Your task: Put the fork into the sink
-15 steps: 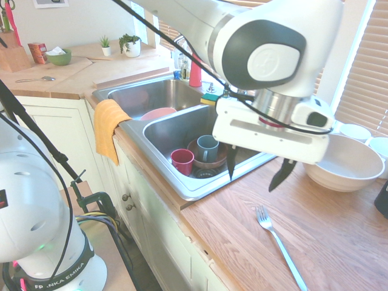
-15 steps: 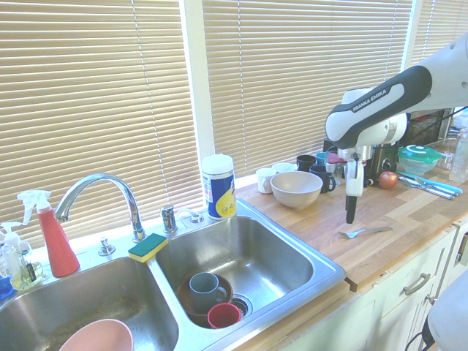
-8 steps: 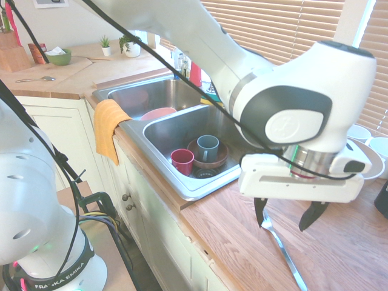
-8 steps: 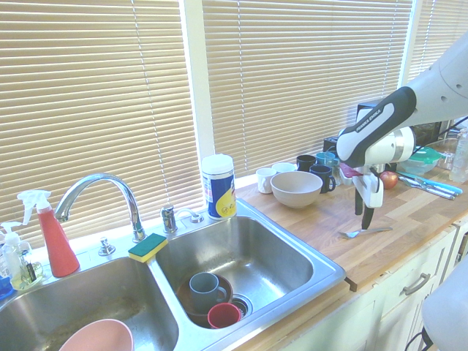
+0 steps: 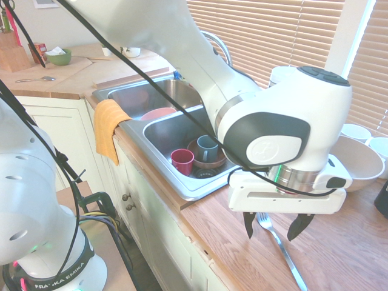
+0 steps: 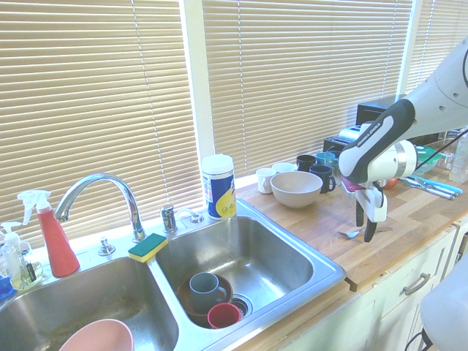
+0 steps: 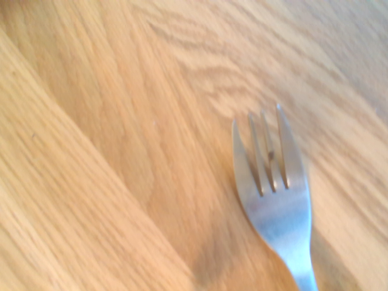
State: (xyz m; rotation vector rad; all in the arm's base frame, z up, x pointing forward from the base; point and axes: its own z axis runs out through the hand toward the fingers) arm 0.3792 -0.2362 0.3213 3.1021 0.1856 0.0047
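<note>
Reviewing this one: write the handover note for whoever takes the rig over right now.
Hand: open and empty, over the fork's tined end, fingers to either side.
Fork: lying on the wooden counter, tines toward the sink, not gripped.
Sink: red mug, blue mug and brown bowl in the nearer basin.
Done: hand positioned around the fork, seen from above.
Left: lower, close on the fork, lift, carry to the sink, release.
</note>
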